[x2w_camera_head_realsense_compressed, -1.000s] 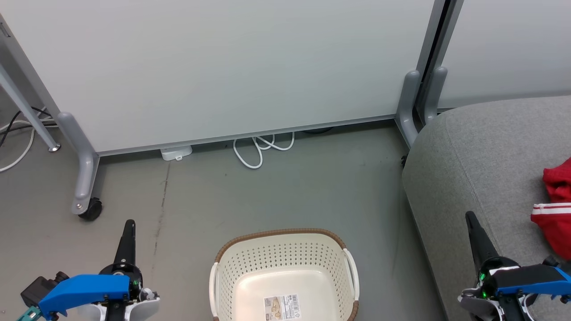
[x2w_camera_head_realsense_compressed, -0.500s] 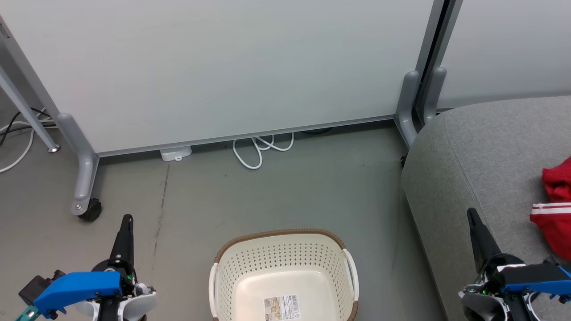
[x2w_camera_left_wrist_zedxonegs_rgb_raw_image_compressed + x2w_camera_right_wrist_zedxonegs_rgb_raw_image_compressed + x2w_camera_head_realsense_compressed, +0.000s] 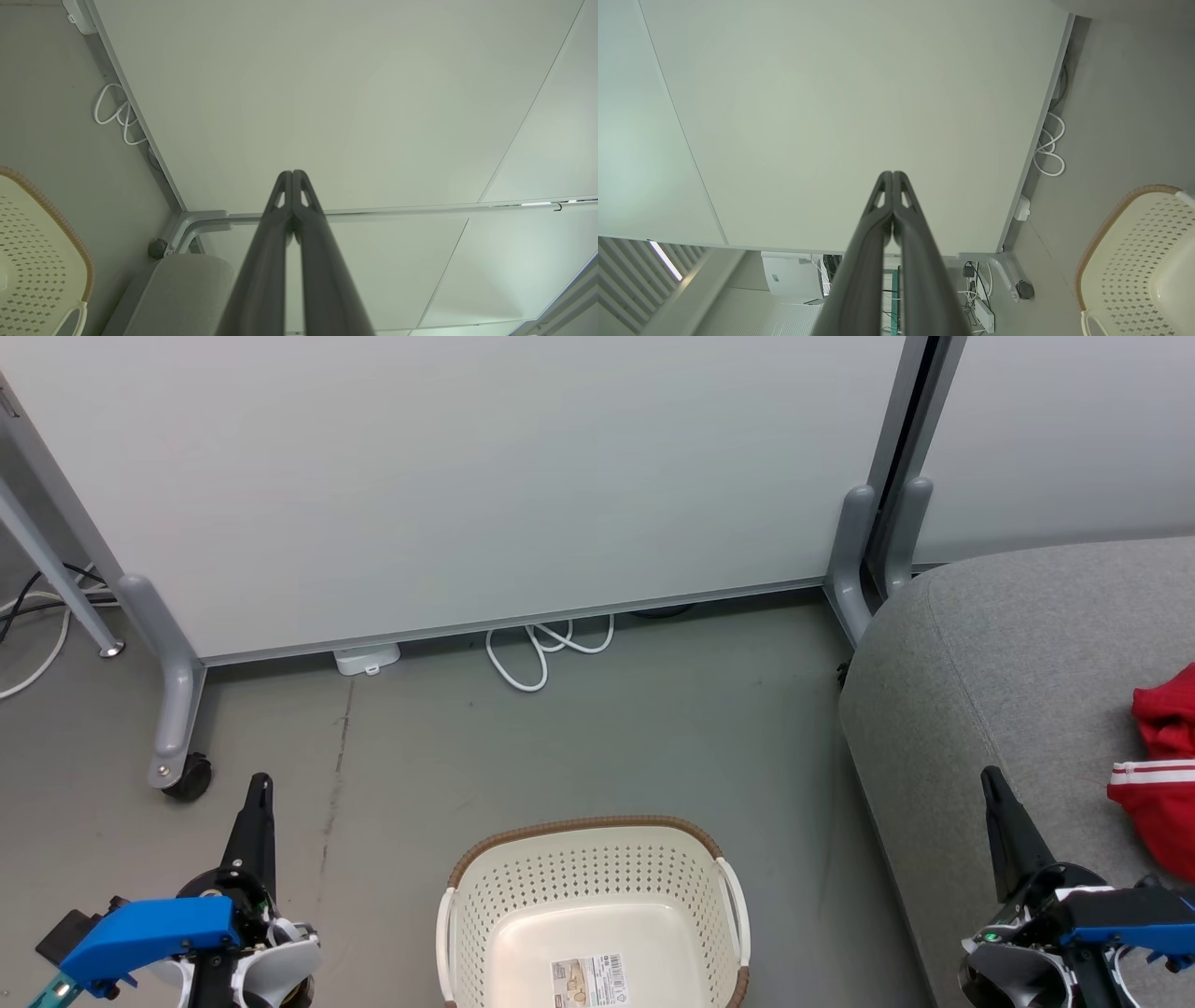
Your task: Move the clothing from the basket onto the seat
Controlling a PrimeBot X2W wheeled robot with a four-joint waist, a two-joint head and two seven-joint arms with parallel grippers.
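Basket: the cream perforated laundry basket (image 3: 579, 877) sits on the grey floor (image 3: 653, 737) right in front of the robot, with nothing in it but a label (image 3: 590, 980) on its bottom.
Clothing: the red clothing (image 3: 1167, 817) with white stripes lies bunched on the seat at the far right, well apart from the basket.
Seat: the light grey couch seat (image 3: 1008, 644) stands just to the right of the basket.
Left pincer: the left pincer (image 3: 259, 784) hangs over the floor left of the basket, its two dark fingers pressed together tip to tip with nothing between them.
Right pincer: the right pincer (image 3: 988, 777) hangs over the seat's near edge, near the clothing but apart from it, fingers pressed flat together and gripping nothing.
Behind: a pale partition panel (image 3: 467, 476) on a castor (image 3: 187, 775), with a white cable (image 3: 537, 658) looped on the floor at its foot.
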